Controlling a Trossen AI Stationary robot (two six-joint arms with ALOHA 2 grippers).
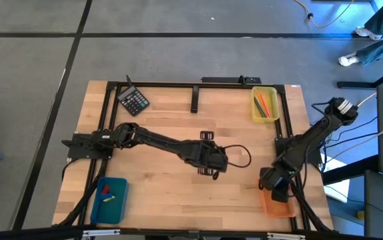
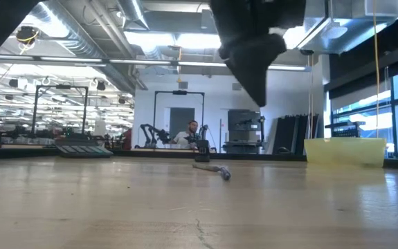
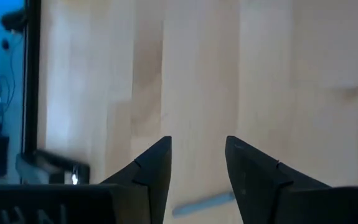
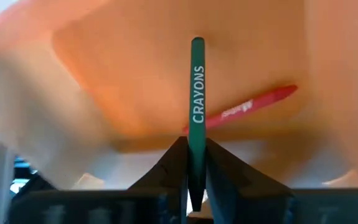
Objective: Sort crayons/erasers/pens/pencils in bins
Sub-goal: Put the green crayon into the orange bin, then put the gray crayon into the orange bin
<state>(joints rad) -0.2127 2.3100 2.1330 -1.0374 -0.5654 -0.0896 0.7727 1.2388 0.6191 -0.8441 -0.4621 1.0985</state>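
Note:
My right gripper [image 1: 274, 185] hangs over the orange bin [image 1: 281, 208] at the table's near right, shut on a green crayon [image 4: 197, 87]. A red crayon [image 4: 253, 104] lies on that bin's floor [image 4: 122, 81]. My left gripper [image 1: 214, 163] is over the middle of the table, tipped down and open. A slim grey stick [image 3: 203, 203] lies flat on the wood between and below its fingers, untouched; the low view shows the grey stick [image 2: 219, 171] too. The yellow bin [image 1: 266, 105] at the far right holds several bright sticks. The teal bin [image 1: 109, 199] at the near left holds small erasers. My right gripper pinches the green crayon's near end [image 4: 195, 134] between its two fingers. The crayon runs on along the fingers and sticks out ahead of them. It comes slanting from above, and the crayon is lifted clear, its free end [image 4: 197, 42] pointing down into the orange bin.
A black calculator [image 1: 133, 100] lies at the table's far left. A black frame [image 1: 194, 100] borders the far edge and sides. Bare wood spreads around the left gripper. People and equipment show far behind the table in the low view.

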